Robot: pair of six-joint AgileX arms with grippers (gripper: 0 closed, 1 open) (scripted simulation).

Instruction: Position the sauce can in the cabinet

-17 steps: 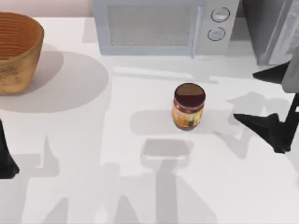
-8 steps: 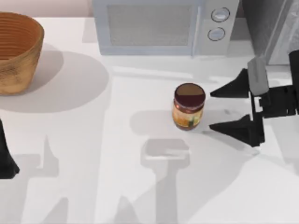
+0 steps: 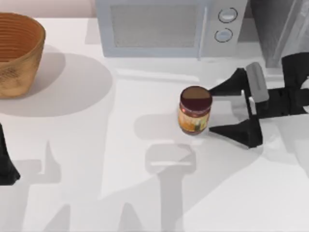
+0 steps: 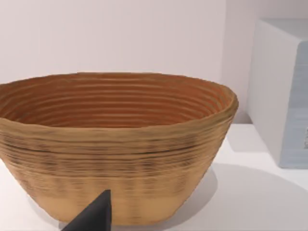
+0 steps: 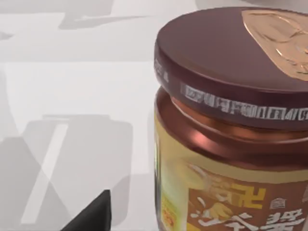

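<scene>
The sauce can (image 3: 195, 110), a small upright jar with a maroon lid and orange-yellow label, stands mid-table in front of the microwave. It looms close in the right wrist view (image 5: 236, 125). My right gripper (image 3: 210, 110) comes in from the right, open, its two dark fingertips just reaching the can's right side, one behind and one in front. The cabinet (image 3: 277, 29), dark speckled grey with a pale door frame, sits at the back right corner. My left arm (image 3: 6, 162) is parked at the left edge.
A white microwave (image 3: 169, 26) with two round knobs stands at the back centre. A woven basket (image 3: 17, 50) sits at the back left, also close in the left wrist view as the basket (image 4: 113, 144).
My right gripper has travelled left from the table's right edge toward the can, its open fingers now reaching the can's side. The can and left arm have not moved.
</scene>
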